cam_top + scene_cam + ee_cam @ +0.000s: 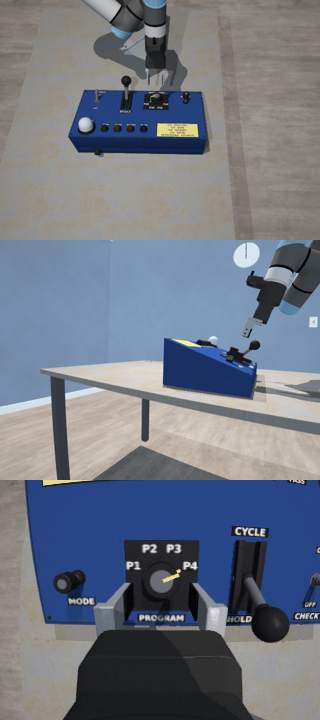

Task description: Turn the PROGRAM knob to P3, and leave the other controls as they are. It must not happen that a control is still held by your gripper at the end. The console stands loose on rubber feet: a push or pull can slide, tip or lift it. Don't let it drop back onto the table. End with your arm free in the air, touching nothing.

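Blue and wedge-shaped, the console [139, 144] sits on the table [108, 376], its sloped panel facing the arm. Seen from the wrist, left to right: a MODE switch [68, 582], the black PROGRAM knob [162, 579] on its black plate, then the ball-topped CYCLE lever [268, 623]. The knob's yellow pointer aims towards P4. Above the panel's near edge hovers the gripper [155, 80], jaws spread wide, holding nothing, clear of the knob.

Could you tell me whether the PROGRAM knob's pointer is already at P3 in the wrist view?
No, the yellow pointer on the PROGRAM knob aims right toward the P4 mark, not P3.
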### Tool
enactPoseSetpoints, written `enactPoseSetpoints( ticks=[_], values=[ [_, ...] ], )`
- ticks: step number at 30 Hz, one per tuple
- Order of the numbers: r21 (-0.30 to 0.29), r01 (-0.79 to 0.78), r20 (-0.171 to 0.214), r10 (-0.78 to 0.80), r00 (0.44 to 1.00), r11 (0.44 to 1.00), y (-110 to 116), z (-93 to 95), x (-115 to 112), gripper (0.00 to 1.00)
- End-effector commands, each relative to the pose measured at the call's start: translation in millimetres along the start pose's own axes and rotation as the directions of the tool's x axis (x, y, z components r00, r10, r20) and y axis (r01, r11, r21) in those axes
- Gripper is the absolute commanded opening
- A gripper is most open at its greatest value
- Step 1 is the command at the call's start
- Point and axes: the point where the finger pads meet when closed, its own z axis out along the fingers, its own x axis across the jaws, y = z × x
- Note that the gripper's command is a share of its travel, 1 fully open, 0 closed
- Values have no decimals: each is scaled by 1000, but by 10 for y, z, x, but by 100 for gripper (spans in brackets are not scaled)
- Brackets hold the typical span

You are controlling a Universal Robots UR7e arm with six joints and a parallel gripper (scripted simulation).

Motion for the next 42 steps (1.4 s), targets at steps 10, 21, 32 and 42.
enactPoseSetpoints(
  ticks=[10, 21, 32, 42],
  values=[
    [0, 0, 0, 0, 1000, 1000, 1, 441, 0, 100],
    [0, 0, 0, 0, 1000, 1000, 1, 721, 0, 100],
    [0, 0, 0, 0, 1000, 1000, 1, 781, 0, 100],
    [0, 0, 0, 0, 1000, 1000, 1, 782, 0, 100]
  ],
)
